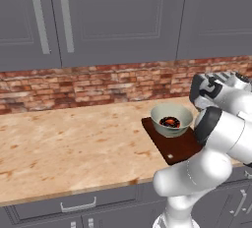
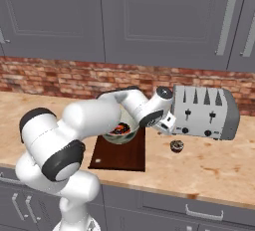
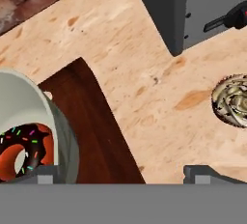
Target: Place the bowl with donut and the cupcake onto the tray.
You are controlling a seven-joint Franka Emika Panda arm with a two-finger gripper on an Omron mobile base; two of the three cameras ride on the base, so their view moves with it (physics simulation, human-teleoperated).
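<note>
The pale grey-white bowl [image 1: 172, 113] stands on the far end of the dark reddish-brown tray [image 1: 178, 147], with the chocolate-glazed, sprinkled donut [image 1: 169, 122] inside it. In the hand view the bowl [image 3: 46, 107] and donut [image 3: 23, 151] sit at the lower left on the tray [image 3: 94, 121]. My gripper [image 3: 125, 175] is open, its left fingertip by the bowl's right rim, its right fingertip over bare counter. The cupcake [image 2: 176, 146] stands on the counter right of the tray, in front of the toaster; it also shows in the hand view as the cupcake [image 3: 234, 100].
A grey toaster [image 2: 204, 109] stands against the brick backsplash, right of the tray and behind the cupcake. The beige counter [image 1: 74, 143] stretches wide to the left of the tray. Grey cabinets hang above.
</note>
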